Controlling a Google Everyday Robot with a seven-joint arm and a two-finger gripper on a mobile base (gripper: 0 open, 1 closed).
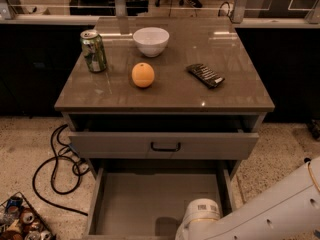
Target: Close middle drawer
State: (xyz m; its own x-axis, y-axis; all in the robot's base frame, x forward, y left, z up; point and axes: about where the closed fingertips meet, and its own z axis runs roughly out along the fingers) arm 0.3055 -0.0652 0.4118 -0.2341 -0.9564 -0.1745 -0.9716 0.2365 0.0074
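The cabinet (pixel 165 101) has two drawers open. The upper drawer (pixel 165 145), with a plain front and a black bar handle, sticks out a little. Below it the middle drawer (pixel 150 196) is pulled far out, and its bare grey-beige inside shows. Its front lies at the bottom edge of the view, out of sight. My white arm (pixel 270 209) comes in from the lower right and ends in a round wrist joint (pixel 200 216) over the drawer's front right part. The gripper is below the frame and does not show.
On the cabinet top stand a green can (pixel 94 50), a white bowl (pixel 151 40), an orange (pixel 143 75) and a dark snack bag (pixel 205 75). A black cable (pixel 55 166) loops on the floor at the left. A bin of cans (pixel 20 224) sits at the bottom left.
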